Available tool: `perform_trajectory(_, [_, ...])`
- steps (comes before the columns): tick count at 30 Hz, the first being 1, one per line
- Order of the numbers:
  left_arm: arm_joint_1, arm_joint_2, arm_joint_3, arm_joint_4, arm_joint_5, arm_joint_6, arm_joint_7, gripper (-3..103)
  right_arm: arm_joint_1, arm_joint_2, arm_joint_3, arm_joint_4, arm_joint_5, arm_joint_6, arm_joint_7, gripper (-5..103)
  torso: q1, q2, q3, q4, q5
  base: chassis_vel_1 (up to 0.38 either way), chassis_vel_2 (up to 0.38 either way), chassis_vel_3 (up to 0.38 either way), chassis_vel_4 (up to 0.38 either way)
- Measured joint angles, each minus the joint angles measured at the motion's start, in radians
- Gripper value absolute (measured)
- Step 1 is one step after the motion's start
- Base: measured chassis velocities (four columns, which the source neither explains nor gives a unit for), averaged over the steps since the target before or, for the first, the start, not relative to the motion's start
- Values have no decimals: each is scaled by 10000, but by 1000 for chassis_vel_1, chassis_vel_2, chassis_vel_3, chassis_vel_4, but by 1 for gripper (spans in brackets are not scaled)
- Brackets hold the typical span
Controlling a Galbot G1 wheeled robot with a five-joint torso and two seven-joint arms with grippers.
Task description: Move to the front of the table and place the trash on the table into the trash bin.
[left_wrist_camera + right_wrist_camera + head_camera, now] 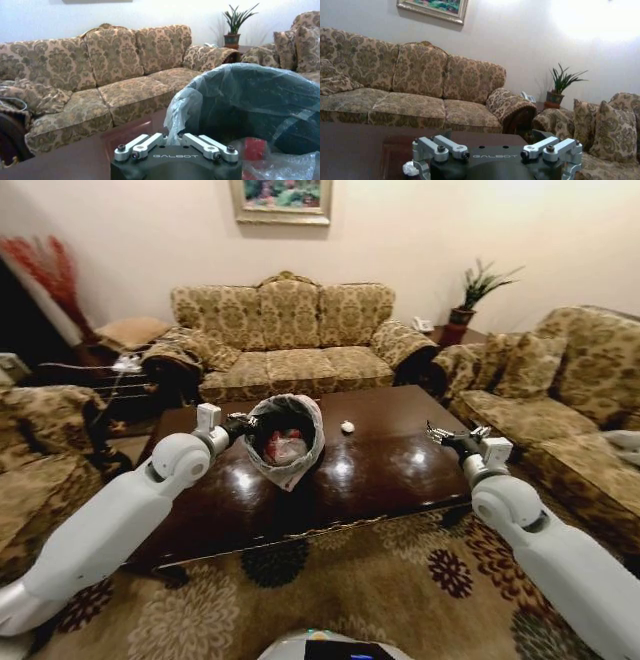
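My left gripper (243,426) (172,139) is shut on the rim of the trash bin (285,438) (250,101), a black bin with a thin grey-white liner. The bin hangs tilted over the dark brown table (390,470), its mouth turned toward me. Inside lie red and white trash (284,447), a red piece (255,148) and crinkled clear plastic (287,167). A tiny white paper wad (347,426) (410,168) rests on the table to the right of the bin. My right gripper (436,434) (492,135) hovers open over the table's right edge, well to the right of the wad.
A patterned sofa (290,330) stands behind the table, with armchairs on the left (40,450) and right (570,400). A potted plant (470,295) sits in the back right corner. Floral carpet (330,590) covers the floor in front of the table.
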Motion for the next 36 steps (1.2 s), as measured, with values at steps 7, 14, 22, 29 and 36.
perform_trajectory(7, [16, -25, 89, -119, 6, -20, -78, 3, -97, 30, 318, -63, 185, 69, 100, 100, 1, 0, 0, -5, 5, 5, 7, 15, 15])
perform_trajectory(14, [0, 11, 101, -180, -2, -37, -90, 3, -178, 58, 400, -17, 332, 75, 214, 100, -1, 0, 0, -5, 5, 0, 0, 0, 0])
perform_trajectory(22, [80, 103, 52, -285, -10, -41, -117, 3, -186, 83, 361, 34, 331, 67, 216, 100, -3, 1, -1, -5, 4, -66, 73, 72, -63])
perform_trajectory(29, [94, 140, 41, -316, -13, -66, -141, 3, -244, 90, 378, 63, 322, 64, 217, 100, 5, 0, 2, -4, 1, -181, 189, 191, -172])
perform_trajectory(36, [90, 148, 59, -354, -53, -67, -260, 3, -349, 102, 412, 99, 186, 63, 229, 100, 6, 0, 2, -2, 3, -158, 174, 162, -175])
